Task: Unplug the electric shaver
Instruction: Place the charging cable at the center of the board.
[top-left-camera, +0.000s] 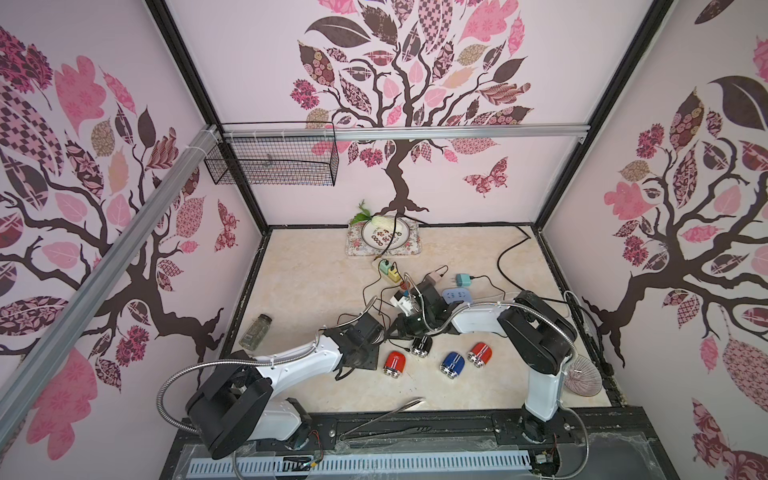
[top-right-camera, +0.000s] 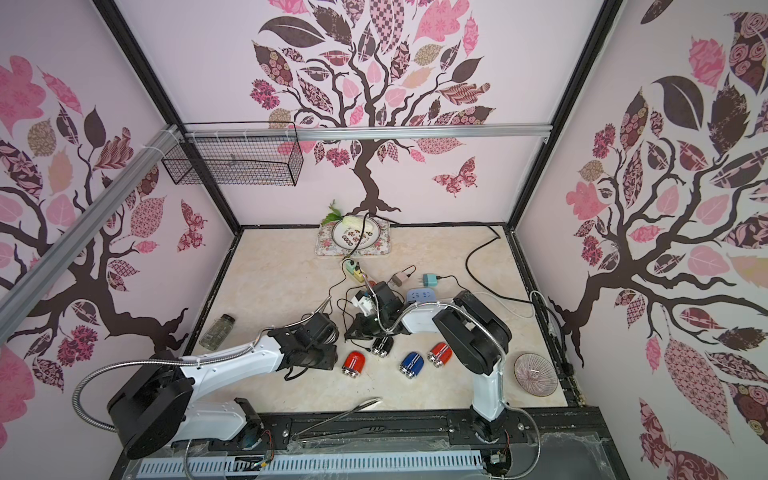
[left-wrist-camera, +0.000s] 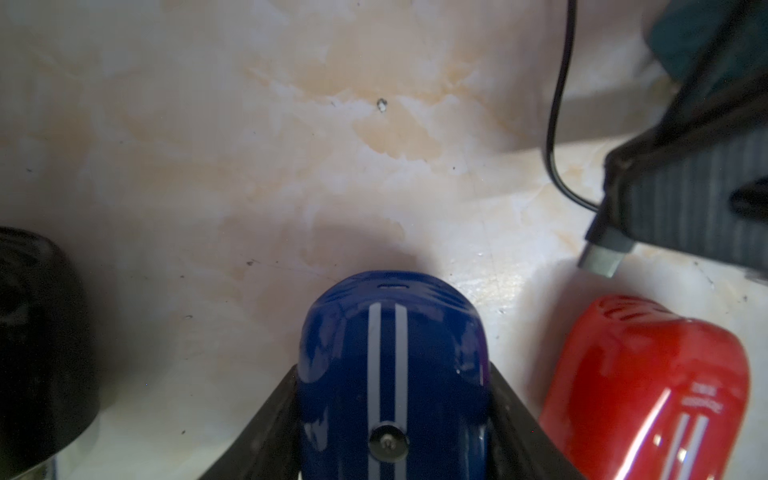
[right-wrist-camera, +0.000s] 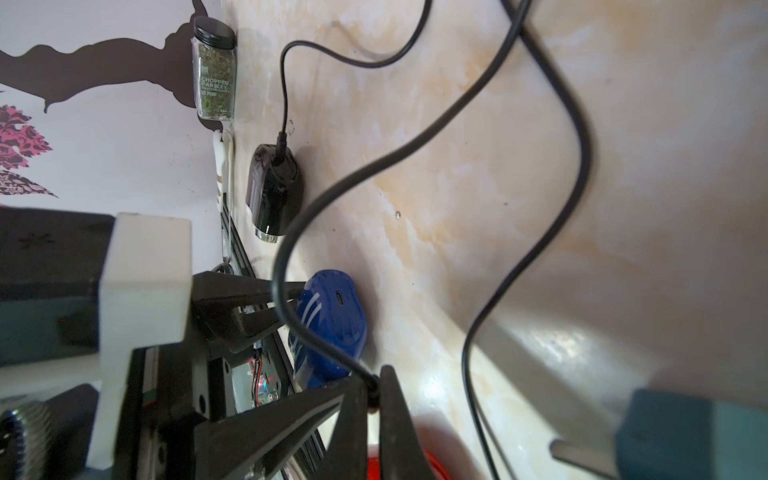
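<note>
The left gripper (left-wrist-camera: 392, 376) clamps the glossy blue, white-striped electric shaver (left-wrist-camera: 390, 332) on the marbled beige surface (left-wrist-camera: 249, 166), just beside a red plastic shaver (left-wrist-camera: 648, 374). The right gripper (right-wrist-camera: 372, 386) pinches a thin black cable (right-wrist-camera: 291, 232), its metal plug (left-wrist-camera: 602, 255) bare, near the red shaver.

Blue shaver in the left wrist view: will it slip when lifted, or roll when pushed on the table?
The blue shaver has a glossy, rounded shell, so it may slip in the left gripper, whose fingers flank its sides. Its curved body would probably rock or roll sideways if pushed. It looks like rigid plastic, unlikely to bend.
</note>
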